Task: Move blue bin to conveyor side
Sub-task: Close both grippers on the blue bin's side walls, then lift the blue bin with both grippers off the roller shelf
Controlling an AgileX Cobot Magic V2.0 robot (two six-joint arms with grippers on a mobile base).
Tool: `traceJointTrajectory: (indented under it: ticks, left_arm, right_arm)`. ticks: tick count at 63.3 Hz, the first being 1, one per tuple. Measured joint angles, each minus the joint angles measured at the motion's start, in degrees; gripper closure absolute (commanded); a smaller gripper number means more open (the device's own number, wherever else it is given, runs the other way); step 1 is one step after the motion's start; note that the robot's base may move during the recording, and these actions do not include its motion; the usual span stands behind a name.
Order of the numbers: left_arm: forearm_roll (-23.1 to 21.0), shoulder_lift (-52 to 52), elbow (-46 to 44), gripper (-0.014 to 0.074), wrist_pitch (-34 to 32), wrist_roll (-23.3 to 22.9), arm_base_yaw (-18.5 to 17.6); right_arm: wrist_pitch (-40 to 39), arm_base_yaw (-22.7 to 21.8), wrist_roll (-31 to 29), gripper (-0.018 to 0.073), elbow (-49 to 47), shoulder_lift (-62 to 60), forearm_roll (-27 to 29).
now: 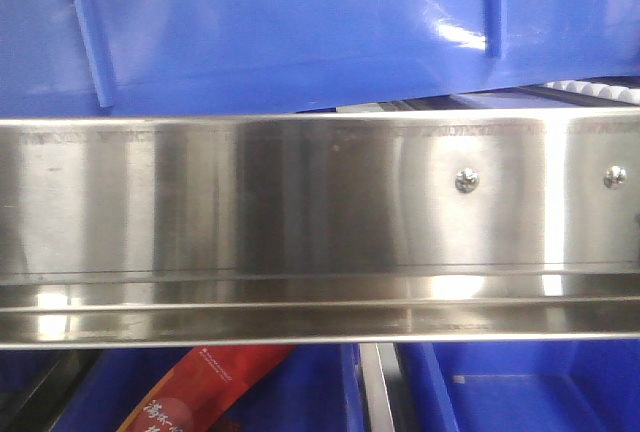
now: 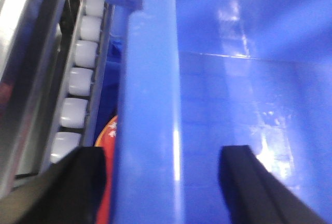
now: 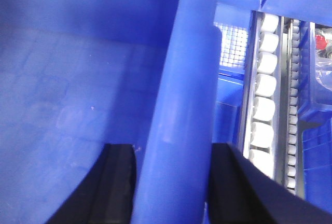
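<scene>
The blue bin (image 1: 300, 22) fills the top of the front view, its underside tilted above the steel rail, right end higher. In the left wrist view my left gripper (image 2: 163, 182) straddles the bin's thick rim (image 2: 150, 105), one finger outside and one inside the bin, with a gap on both sides, so it stands open. In the right wrist view my right gripper (image 3: 174, 182) is shut on the rim (image 3: 181, 105), both black fingers pressed against it. The conveyor is partly in view.
A shiny steel rail (image 1: 320, 222) crosses the front view. Rows of white rollers (image 2: 78, 84) (image 3: 264, 84) run beside the bin. Below the rail are other blue bins (image 1: 520, 392) and a red packet (image 1: 200, 392) (image 2: 106, 136).
</scene>
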Motion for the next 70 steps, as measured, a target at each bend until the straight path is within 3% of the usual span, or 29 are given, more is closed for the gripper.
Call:
traceJointTrajectory:
  ticks: [18, 22, 31, 36, 50, 70]
  left_arm:
    - [-0.24, 0.0, 0.0, 0.0286, -0.11, 0.0, -0.11]
    - [-0.37, 0.0, 0.0, 0.0354, -0.22, -0.17, -0.11]
    - [-0.47, 0.0, 0.0, 0.0642, -0.43, -1.22, -0.11]
    - [-0.47, 0.0, 0.0, 0.0592, -0.43, -1.31, -0.11]
    - [-0.28, 0.22, -1.32, 0.0594, 0.63, -1.31, -0.11]
    - [3.73, 0.82, -6.23, 0.0594, 8.09, -0.12, -0.22]
  right_arm:
    - [0.0, 0.0, 0.0, 0.0638, 0.0, 0.0, 0.0]
    - [0.0, 0.0, 0.0, 0.0638, 0.0, 0.0, 0.0]
    - [0.0, 0.0, 0.0, 0.0638, 0.0, 0.0, 0.0]
    - [0.0, 0.0, 0.0, 0.0638, 0.0, 0.0, 0.21]
    - [0.0, 0.0, 0.0, 0.0638, 0.0, 0.0, 0.34]
    - [2.08, 0.0, 0.65, 0.0638, 0.64, -1.75, 0.34]
